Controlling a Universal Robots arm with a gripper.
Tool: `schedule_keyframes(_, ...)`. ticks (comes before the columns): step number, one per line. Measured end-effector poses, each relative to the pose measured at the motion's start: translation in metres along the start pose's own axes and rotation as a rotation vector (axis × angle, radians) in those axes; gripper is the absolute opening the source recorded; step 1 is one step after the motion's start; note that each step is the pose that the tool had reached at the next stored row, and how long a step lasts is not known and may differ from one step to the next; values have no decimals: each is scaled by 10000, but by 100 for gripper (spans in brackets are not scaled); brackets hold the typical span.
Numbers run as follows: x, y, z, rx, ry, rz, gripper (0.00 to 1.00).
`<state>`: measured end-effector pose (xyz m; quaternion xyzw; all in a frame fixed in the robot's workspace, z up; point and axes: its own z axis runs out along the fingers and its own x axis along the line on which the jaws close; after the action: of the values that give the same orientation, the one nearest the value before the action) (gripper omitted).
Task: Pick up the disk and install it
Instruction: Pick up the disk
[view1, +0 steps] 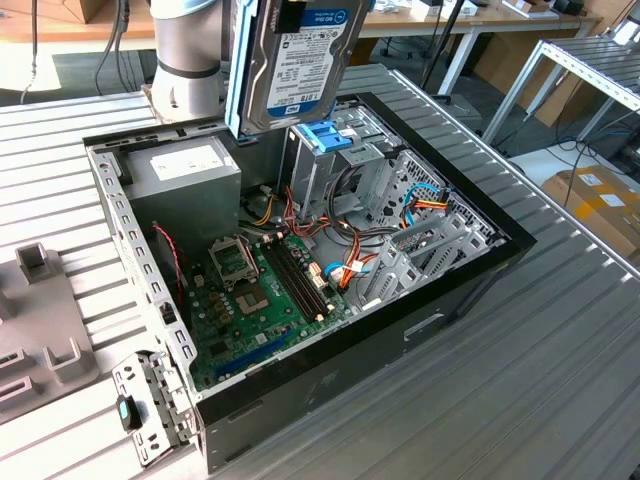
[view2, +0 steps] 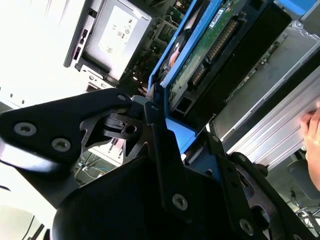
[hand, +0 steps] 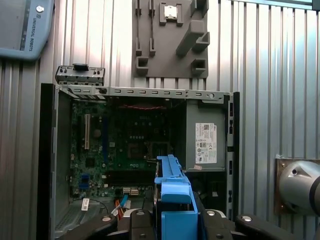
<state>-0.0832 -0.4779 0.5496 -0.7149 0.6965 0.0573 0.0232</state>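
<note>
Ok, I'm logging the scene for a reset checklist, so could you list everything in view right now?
disk: one, silver with blue side rails, held above the case
computer case: one, black, open, on the table
power box: one, grey, inside the case
circuit board: one, green, on the case floor
drive cage: one, metal, blue top, inside the case
holder plate: one, grey, exterior view's left
cardboard box: one, brown, exterior view's right
table: one, silver, ribbed, under the case
arm: one, grey, base on the table
claw: one, black, shut on the disk
</note>
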Motion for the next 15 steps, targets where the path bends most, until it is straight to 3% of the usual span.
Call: schedule_keyframes(15, 3, -85, 3, 0, 1, 1, 37)
